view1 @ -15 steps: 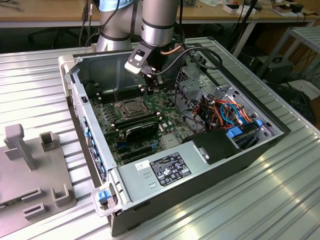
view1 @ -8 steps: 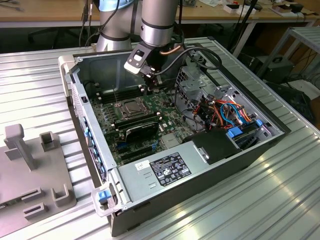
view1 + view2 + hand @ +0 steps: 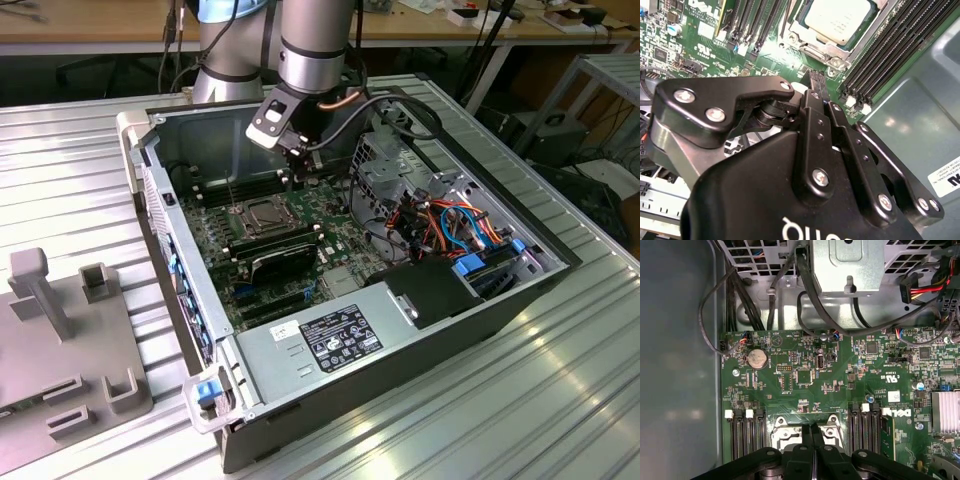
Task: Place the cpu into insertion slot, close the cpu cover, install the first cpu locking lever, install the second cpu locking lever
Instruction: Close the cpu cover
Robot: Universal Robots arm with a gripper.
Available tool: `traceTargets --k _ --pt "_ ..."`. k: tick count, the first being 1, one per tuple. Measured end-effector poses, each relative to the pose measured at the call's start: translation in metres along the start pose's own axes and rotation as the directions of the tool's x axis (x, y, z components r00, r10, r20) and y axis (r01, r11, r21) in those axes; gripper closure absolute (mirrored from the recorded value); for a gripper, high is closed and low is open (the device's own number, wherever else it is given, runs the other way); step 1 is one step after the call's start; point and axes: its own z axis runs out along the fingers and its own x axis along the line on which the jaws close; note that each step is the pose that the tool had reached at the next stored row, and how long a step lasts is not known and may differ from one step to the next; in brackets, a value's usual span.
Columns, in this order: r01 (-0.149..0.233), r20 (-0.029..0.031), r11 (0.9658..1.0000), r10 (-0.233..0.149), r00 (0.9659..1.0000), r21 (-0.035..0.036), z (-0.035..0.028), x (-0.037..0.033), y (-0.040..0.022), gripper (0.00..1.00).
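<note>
Both fingers [image 3: 812, 107] of the gripper [image 3: 816, 80] are pressed together, holding nothing. Just beyond their tips the cpu [image 3: 840, 20] sits in the insertion slot [image 3: 834, 63], the cpu cover [image 3: 812, 50] seemingly down. Likely the locking step: push squarely with closed tips, avoiding slips.

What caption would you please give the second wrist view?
Gripper, jaws shut, near the cpu framed by the cpu cover.

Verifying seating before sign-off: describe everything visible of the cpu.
The cpu is a flat square chip with a pale silvery-grey metal top plate and rounded corners, partly cut off in the second wrist view. It lies flat in the insertion slot on the green board, with silver metal framing its edges. The gripper, shut and empty, is off to its side, not touching it.
</note>
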Motion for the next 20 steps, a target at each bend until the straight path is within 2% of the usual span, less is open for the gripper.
traceTargets --k 9,13,16,20 --pt "0.000 0.0000 1.0000 0.000 1.0000 0.0000 -0.0003 -0.0007 -0.0065 0.89" --pt "0.000 0.0001 1.0000 0.000 1.0000 0.0001 -0.0003 -0.0010 -0.0128 0.89" --pt "0.000 0.0000 1.0000 0.000 1.0000 0.0000 -0.0005 -0.0013 -0.0207 0.89" --pt "0.000 0.0000 1.0000 0.000 1.0000 0.0001 -0.0005 -0.0014 -0.0229 0.89"
